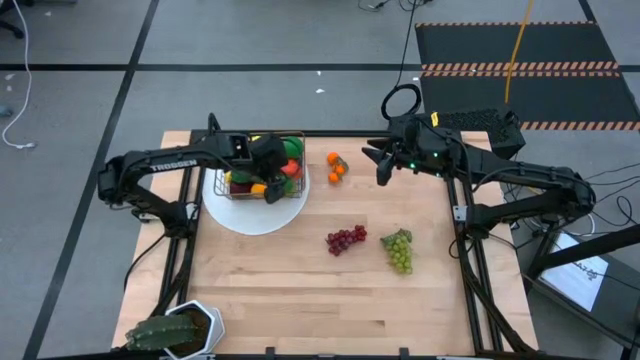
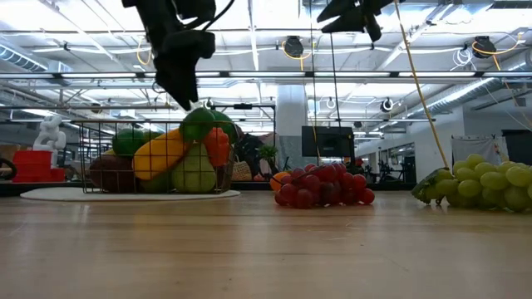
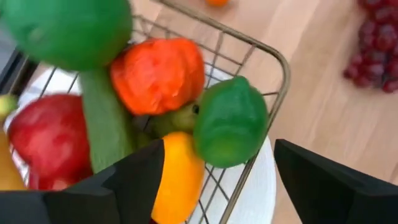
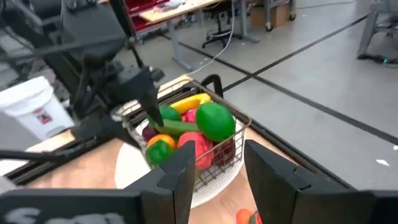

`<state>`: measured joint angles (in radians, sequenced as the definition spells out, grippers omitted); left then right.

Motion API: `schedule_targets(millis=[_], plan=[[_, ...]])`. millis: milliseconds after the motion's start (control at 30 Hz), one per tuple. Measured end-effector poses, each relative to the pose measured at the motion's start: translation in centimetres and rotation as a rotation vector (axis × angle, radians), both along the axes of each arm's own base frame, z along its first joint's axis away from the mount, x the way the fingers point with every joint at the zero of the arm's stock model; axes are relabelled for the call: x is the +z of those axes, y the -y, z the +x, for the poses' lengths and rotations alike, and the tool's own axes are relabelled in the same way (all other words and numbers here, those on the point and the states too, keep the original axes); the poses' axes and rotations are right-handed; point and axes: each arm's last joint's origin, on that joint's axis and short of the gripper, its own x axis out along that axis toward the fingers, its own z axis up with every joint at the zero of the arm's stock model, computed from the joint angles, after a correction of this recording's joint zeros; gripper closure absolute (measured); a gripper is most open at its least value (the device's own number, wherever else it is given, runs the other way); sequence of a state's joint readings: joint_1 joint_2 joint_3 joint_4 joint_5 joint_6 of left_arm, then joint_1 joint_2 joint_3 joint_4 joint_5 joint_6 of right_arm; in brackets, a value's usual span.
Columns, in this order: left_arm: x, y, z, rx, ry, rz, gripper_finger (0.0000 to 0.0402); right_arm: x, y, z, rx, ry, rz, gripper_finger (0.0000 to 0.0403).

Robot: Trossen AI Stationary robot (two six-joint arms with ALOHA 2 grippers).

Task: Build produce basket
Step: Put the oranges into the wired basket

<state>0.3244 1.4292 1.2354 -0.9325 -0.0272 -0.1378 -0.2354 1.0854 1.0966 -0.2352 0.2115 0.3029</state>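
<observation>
Hidden or unclear: in the high view the left gripper (image 1: pixel 268 172) sits directly over the small rectangular dark wire-grid basket (image 1: pixel 292 190) at upper left of centre and covers much of its load, so only scraps of red, green, yellow and orange show around it. The potted spiky green plant (image 1: pixel 170 330) is cut off by the lower left edge. In the low view both arms run out of the top of the frame.

Containers: the basket stands on a round white plate (image 1: pixel 255 218) on the light wooden bench (image 1: pixel 300 290). From the left wrist view it holds a rumpled orange pepper (image 3: pixel 158 74), a green lime (image 3: pixel 230 121) against the wire rim, a long green cucumber (image 3: pixel 106 124), a red apple (image 3: pixel 53 140), an orange-yellow piece (image 3: pixel 180 177) and a large blurred green fruit (image 3: pixel 68 28) at upper left.

Loose on the bench: three small orange fruits (image 1: pixel 336 166) right of the basket, a purple-red grape bunch (image 1: pixel 345 239) at centre, a green grape bunch (image 1: pixel 399 249) just right of it.

Grippers: left gripper has its fingers spread apart above the lime, gripping nothing. Right gripper (image 1: pixel 383 166) hangs in the air at upper right of centre, fingers parted, empty.

Writing: "TROSSEN" on the left arm (image 1: pixel 170 162).
</observation>
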Motion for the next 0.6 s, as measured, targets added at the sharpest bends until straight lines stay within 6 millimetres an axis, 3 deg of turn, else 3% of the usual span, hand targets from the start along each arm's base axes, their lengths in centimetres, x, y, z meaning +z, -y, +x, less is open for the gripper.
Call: schedule_targets(millis=[233, 433, 600], plan=[[2.5, 0.1, -0.7, 0.214, -0.008, -0.064, 0.0089, -0.5, 1.9, -0.8, 0.025, -0.056, 0.029, 0.0273], [4.4, 0.4, -1.2, 0.428, 0.023, -0.192, 0.0126, -0.6, 3.7, -1.4, 0.071, -0.074, -0.012, 0.0273], [7.1, 0.7, -1.3, 0.451, 0.134, -0.246, 0.0169, -0.7, 4.9, -1.8, 0.033, -0.064, 0.013, 0.0273]])
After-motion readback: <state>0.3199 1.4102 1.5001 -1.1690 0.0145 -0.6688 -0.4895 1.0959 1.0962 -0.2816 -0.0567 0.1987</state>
